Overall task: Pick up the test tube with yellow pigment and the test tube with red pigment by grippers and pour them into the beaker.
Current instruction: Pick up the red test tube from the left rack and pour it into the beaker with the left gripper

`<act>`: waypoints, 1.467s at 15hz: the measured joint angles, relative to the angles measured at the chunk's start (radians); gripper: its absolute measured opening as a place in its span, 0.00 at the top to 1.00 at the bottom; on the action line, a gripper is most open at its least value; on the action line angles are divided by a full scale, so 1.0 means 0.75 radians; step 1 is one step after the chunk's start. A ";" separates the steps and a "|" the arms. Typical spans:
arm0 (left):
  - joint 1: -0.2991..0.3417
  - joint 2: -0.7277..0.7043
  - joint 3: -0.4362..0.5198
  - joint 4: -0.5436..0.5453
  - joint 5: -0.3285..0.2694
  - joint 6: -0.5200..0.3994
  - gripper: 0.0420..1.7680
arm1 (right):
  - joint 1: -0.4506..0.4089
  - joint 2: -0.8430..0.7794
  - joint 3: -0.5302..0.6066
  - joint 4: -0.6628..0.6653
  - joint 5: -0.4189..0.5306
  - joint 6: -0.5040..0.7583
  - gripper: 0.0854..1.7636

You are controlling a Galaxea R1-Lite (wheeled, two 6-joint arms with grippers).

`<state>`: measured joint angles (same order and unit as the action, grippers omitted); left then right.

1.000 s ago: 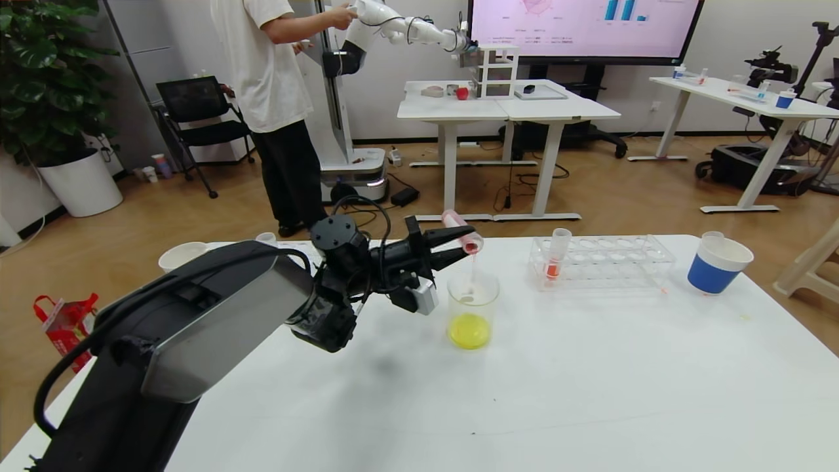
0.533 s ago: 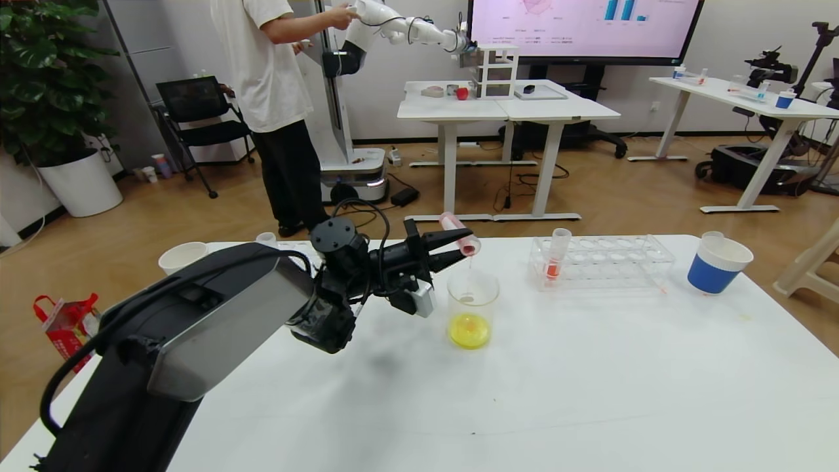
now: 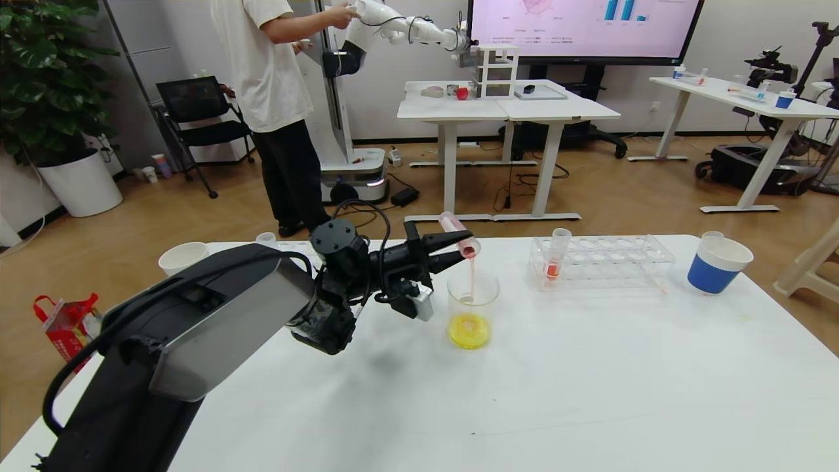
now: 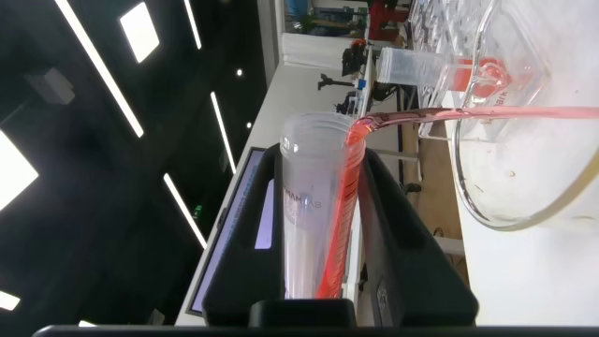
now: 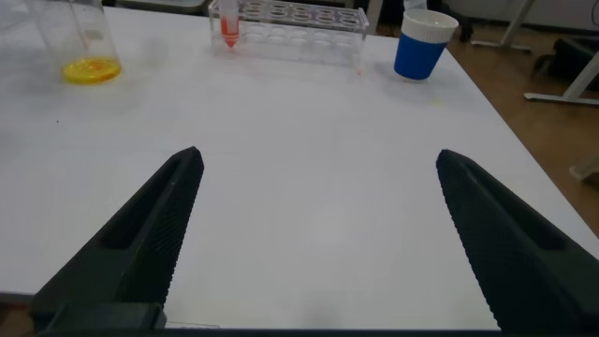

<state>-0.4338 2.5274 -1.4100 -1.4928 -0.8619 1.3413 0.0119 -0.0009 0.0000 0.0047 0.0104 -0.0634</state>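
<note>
**A:** Left gripper (image 3: 452, 251) is out over the table, fingers clamped on the test tube with red pigment (image 3: 459, 235). The tube is tipped well over, mouth pointing down toward the beaker (image 3: 472, 308).

**B:** And it's pouring. A thin red stream (image 3: 470, 278) runs from the lip of the tube straight down into the beaker. From the left wrist camera the red liquid lies along the lower side of the tube (image 4: 318, 211) and arcs out over the beaker rim (image 4: 468, 140).

**A:** The beaker stands upright on the white table (image 3: 557, 380), just below the gripper's tips. There's a yellow pool (image 3: 469, 329) in the bottom, with a paler patch where the stream lands.

**B:** Beyond the beaker, on the robot's right, sits the clear tube rack (image 3: 603, 262). One tube with red-orange liquid (image 3: 556, 257) stands upright in its near-left corner.

**A:** Past the rack, a blue-and-white paper cup (image 3: 718, 263) near the table's far right edge. A white cup (image 3: 182, 255) sits at the far left corner.

**B:** The right gripper?

**A:** Not in the head view. Its own camera shows the two dark fingers (image 5: 154, 229) spread wide with nothing between them, hovering low over bare table, with the beaker (image 5: 80, 42), rack (image 5: 290, 17) and blue cup (image 5: 423, 45) well ahead of it.

**B:** In the background, a person in a white shirt (image 3: 265, 65) stands by another robot.
</note>
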 joint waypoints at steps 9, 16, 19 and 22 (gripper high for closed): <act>0.006 -0.026 0.048 0.010 0.000 0.089 0.74 | 0.000 0.000 0.000 0.000 0.000 -0.001 0.02; 0.010 -0.075 0.065 0.132 -0.001 0.227 0.74 | 0.000 0.000 0.000 0.000 0.000 -0.001 0.02; 0.010 -0.098 0.073 0.180 -0.002 0.269 0.74 | 0.000 0.000 0.000 -0.001 -0.001 0.000 0.02; 0.009 -0.105 0.078 0.181 -0.002 0.269 0.74 | 0.000 0.000 0.000 0.000 0.000 -0.001 0.02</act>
<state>-0.4270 2.4487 -1.3513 -1.3570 -0.8634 1.5432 0.0119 -0.0009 0.0000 0.0047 0.0104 -0.0638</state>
